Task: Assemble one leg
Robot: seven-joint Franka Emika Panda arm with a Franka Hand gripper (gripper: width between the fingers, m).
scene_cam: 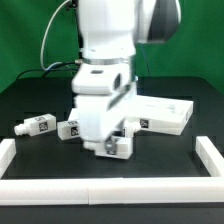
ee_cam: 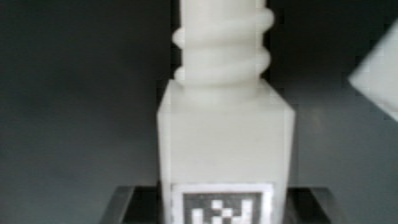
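A leg (ee_cam: 222, 130), a white blocky peg with a threaded end and a black-and-white tag, fills the wrist view. My gripper (ee_cam: 221, 212) is shut on it, with a dark finger (ee_cam: 135, 206) on each side of its tagged end. In the exterior view the gripper (scene_cam: 108, 150) is low over the black table with the leg (scene_cam: 113, 147) in it. I cannot tell if the leg touches the table. Two more legs (scene_cam: 35, 126) (scene_cam: 68, 130) lie on the exterior view's left. The flat white tabletop (scene_cam: 168, 115) lies on the right, just behind the gripper.
A low white wall (scene_cam: 110, 190) runs along the front of the table and up both sides (scene_cam: 208, 155). A green backdrop stands behind. A white corner (ee_cam: 377, 85) shows at the edge of the wrist view.
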